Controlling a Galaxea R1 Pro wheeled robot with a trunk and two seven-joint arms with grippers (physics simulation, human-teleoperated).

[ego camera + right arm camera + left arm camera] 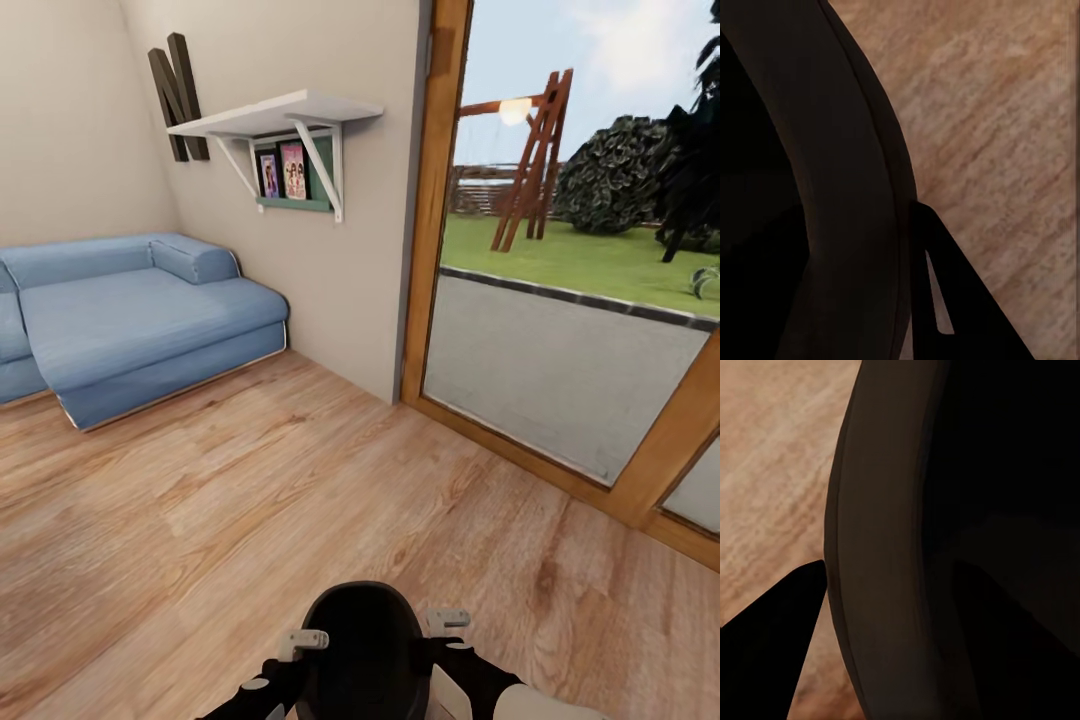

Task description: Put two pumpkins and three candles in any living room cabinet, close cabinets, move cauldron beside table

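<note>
The cauldron (362, 650), a round black pot with a wide mouth, hangs just in front of my trunk at the lower middle of the head view, above the wooden floor. My left gripper (303, 642) holds its left rim and my right gripper (447, 622) holds its right rim. In the left wrist view the cauldron's curved wall (881, 547) runs between the dark fingers (780, 645). The right wrist view shows the same: the cauldron's wall (847, 187) with a finger (967, 307) outside it. The pumpkins, candles, cabinet and table are out of view.
A blue sofa (130, 320) stands against the wall at the left. A white wall shelf (275, 115) hangs above it. A wood-framed glass door (435, 200) fills the right side, with a garden behind. Wooden floor (250, 500) lies ahead.
</note>
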